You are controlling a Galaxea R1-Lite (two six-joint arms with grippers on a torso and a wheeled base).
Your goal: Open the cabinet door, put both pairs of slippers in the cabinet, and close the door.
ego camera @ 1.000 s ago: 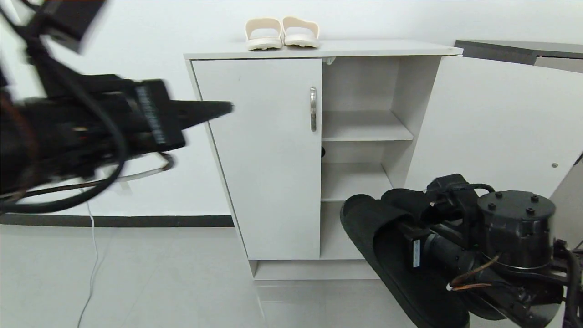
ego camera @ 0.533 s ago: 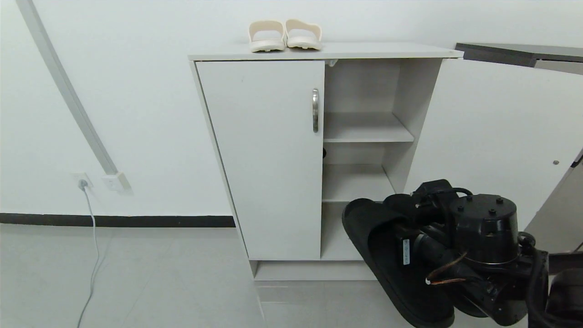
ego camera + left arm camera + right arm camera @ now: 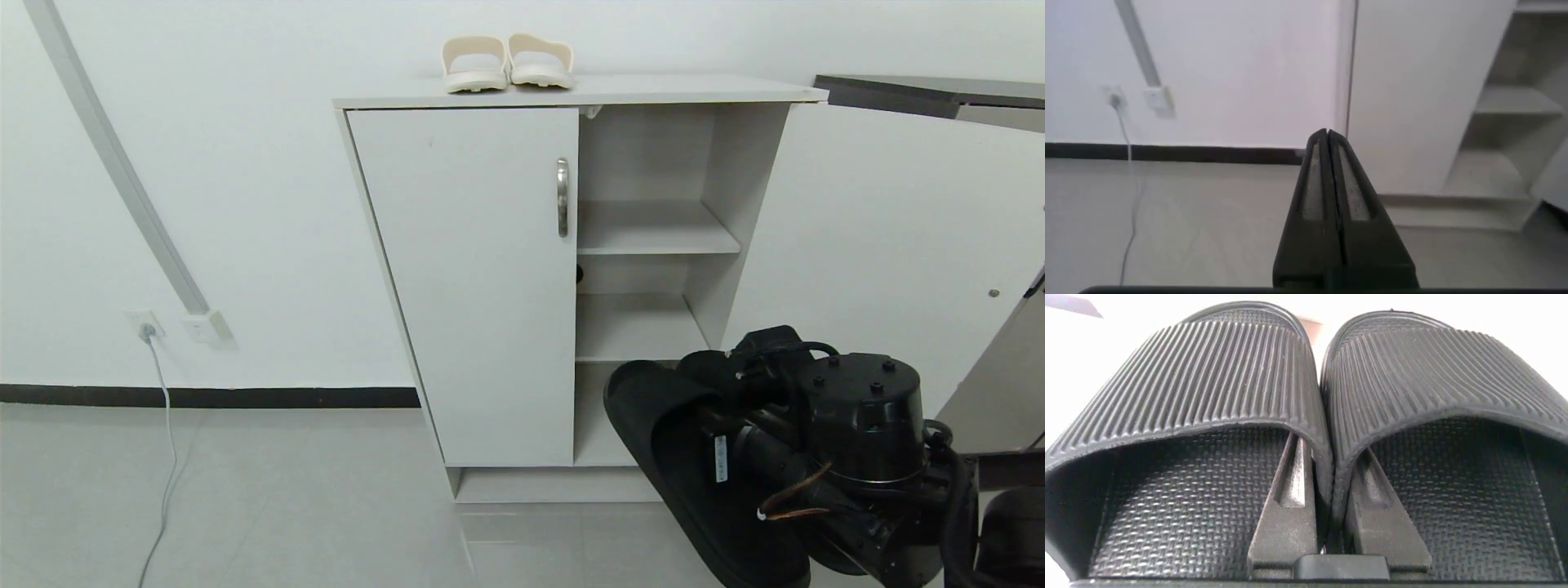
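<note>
A small white sticker (image 3: 720, 469) is sitting on the right arm, but its print is too tiny to read.

The right gripper (image 3: 1331, 453) is holding two black rubber slippers (image 3: 694, 465) — one pair. Its two black fingers (image 3: 1290, 510) are poking in under the straps, one inside each slipper, and are squeezing the two inner sides together. The straps are covered in thin ridges, and the footbeds in little bumps. In the head view the pair is hanging on its side above the grey tiled floor (image 3: 286, 506), right in front of the lowest space of the tall white wooden cabinet (image 3: 694, 88). I cannot tell if the toes are inside it.

The cabinet's left door (image 3: 473, 286) is sitting shut, with one long silver metal handle (image 3: 562, 198) on its edge. The right door (image 3: 882, 245) is standing wide open. Two flat shelves (image 3: 653, 229) are splitting the open side into three spaces.

Two cream open-toe slippers (image 3: 506, 63) are sitting side by side on the cabinet's top, touching each other.

The left gripper (image 3: 1328, 143) is pointing almost level toward the wall and the cabinet's side — its two flat fingers are pressing tight together, holding nothing.

One white wall socket (image 3: 147, 329) is feeding a thin white cable (image 3: 167, 425) that is hanging down to the floor. A black strip (image 3: 204, 397) is running along the bottom of the wall.
</note>
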